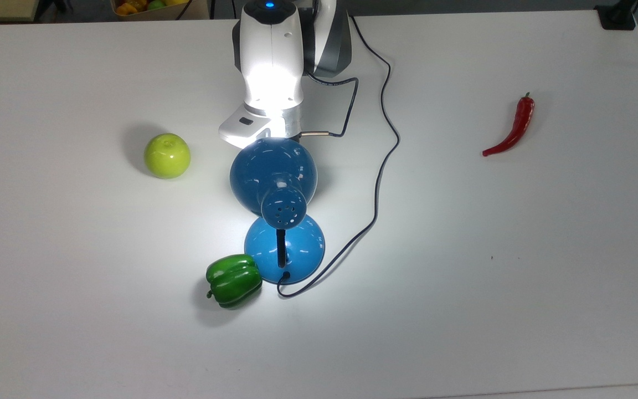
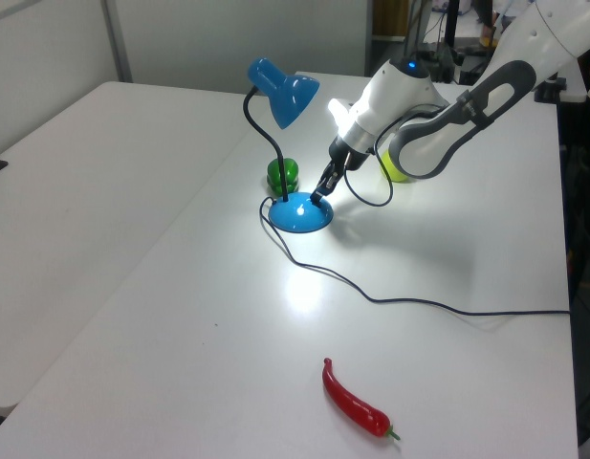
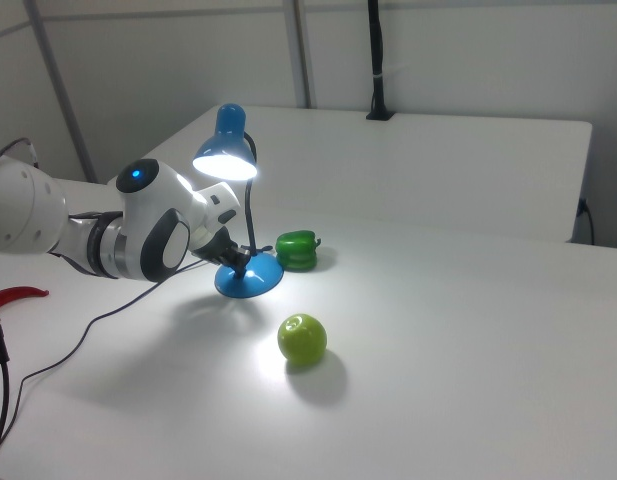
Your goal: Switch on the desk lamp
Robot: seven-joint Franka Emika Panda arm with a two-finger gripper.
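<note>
Tool (image 2: 318, 194) tips press on the base of the lit blue lamp (image 1: 273, 176) on the white worktop (image 1: 518, 249); its fingers are closed.

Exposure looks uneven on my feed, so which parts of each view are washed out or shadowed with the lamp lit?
Top view: the arm's white housing above the desk lamp is blown out, and the green apple casts a shadow away from the lamp. Left view: a bright patch on the table. Right view: the shade's mouth glares.
</note>
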